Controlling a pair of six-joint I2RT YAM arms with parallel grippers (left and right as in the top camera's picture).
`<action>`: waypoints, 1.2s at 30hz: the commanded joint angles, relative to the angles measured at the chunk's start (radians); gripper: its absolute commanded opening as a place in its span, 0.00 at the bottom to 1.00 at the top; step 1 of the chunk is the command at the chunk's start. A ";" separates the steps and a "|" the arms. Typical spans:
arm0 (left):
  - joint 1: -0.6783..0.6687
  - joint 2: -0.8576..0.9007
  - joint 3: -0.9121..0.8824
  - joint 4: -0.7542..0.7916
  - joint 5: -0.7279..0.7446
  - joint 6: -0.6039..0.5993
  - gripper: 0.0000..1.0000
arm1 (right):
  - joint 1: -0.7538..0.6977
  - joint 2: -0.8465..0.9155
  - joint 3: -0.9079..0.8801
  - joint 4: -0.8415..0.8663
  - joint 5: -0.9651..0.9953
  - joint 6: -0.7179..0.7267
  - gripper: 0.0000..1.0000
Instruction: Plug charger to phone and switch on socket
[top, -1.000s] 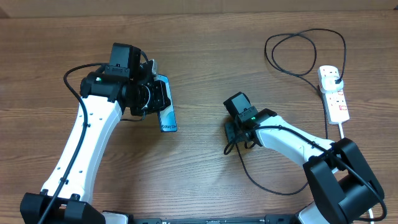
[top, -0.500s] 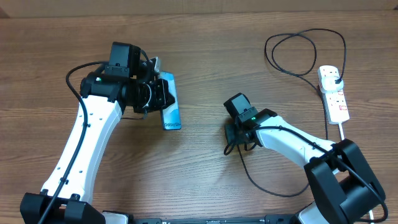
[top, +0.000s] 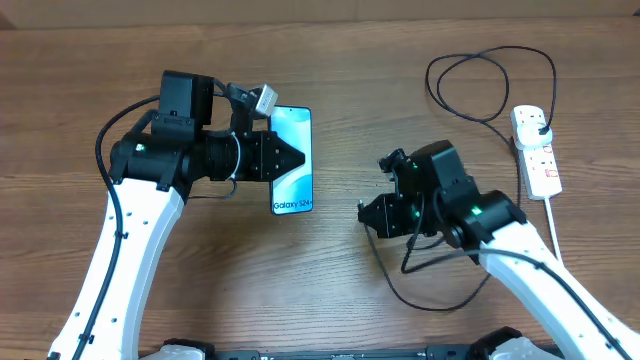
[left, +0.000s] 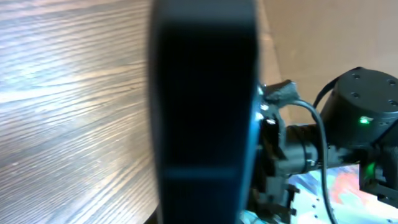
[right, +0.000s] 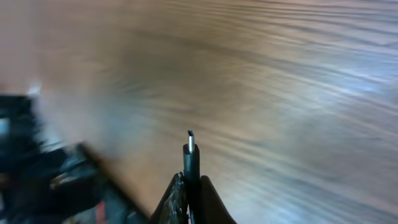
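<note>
left gripper (top: 283, 160): fingers clamped on the phone (top: 292, 188), screen toward the overhead camera
right gripper (right: 188, 202): fingers pinched on the charger (right: 191, 154), connector tip poking past the fingertips
phone: well apart from the right fingers, bare table (top: 340, 100) between
socket (top: 541, 162): well behind the right fingers, charger plug in it
blocking: phone's dark back filled the middle of the left wrist view

Evenly, brightly lit from above in overhead view; sharp, with soft shadows. Heavily motion-blurred in right wrist view, with pale glare across worktop (left: 62, 93) grain.
</note>
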 joint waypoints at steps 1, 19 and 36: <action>-0.005 -0.017 -0.044 0.019 0.118 0.040 0.05 | 0.007 -0.066 -0.043 0.001 -0.169 -0.008 0.04; 0.000 -0.017 -0.291 0.486 0.399 -0.146 0.04 | 0.007 -0.193 -0.177 0.109 -0.494 -0.075 0.04; -0.005 -0.017 -0.291 0.649 0.406 -0.470 0.04 | 0.007 -0.192 -0.177 0.384 -0.573 0.058 0.04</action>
